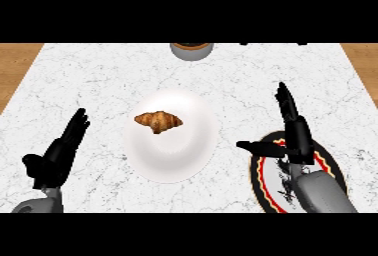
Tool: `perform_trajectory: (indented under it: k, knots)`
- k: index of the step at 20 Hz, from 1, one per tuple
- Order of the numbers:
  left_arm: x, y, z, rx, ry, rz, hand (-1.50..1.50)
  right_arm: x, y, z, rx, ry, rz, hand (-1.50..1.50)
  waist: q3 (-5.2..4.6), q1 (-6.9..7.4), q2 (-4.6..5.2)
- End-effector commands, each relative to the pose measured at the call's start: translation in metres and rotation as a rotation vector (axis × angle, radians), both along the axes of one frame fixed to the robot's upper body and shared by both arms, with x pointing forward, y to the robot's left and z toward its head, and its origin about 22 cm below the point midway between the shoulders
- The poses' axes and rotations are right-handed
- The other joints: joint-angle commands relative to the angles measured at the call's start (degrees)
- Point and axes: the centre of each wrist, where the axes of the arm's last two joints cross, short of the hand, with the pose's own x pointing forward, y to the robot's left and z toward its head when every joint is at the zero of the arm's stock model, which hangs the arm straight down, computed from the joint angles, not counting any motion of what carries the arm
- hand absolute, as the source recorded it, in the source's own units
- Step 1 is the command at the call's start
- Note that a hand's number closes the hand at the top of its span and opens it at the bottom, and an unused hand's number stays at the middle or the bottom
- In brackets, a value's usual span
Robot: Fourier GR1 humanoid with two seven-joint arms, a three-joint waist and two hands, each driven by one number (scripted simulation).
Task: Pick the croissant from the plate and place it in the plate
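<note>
The croissant [157, 120] lies on the white plate [171, 160], toward its 11 o'clock part. Its long axis runs roughly from 9 to 3 o'clock, and a tip points down toward 6. The right hand [294, 131] is open, fingers straight toward 12, thumb out toward 9, over the dark patterned plate [267, 175] at the counter's [88, 75] 4 o'clock. The left hand [59, 152] rests open at 8 o'clock. A grey bowl [192, 50] sits at 12.
</note>
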Motion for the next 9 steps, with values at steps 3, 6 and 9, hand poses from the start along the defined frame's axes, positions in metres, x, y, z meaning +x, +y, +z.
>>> perform_trajectory:
  k: [3,6,9]
  knots:
    - [0.006,-0.013,0.002,0.01,-0.004,-0.011,0.0,-0.006,-0.043,-0.029,-0.041,0.002,0.045,-1.5,-0.04,0.09,0.0]
    - [-0.002,-0.014,0.006,0.011,-0.005,-0.004,0.0,-0.001,-0.053,-0.044,-0.048,0.021,0.039,-1.5,-0.03,0.24,0.0]
    - [0.014,0.0,0.006,-0.002,0.0,-0.005,0.0,0.004,-0.064,-0.047,-0.048,-0.015,0.022,-1.5,-0.04,0.1,0.01]
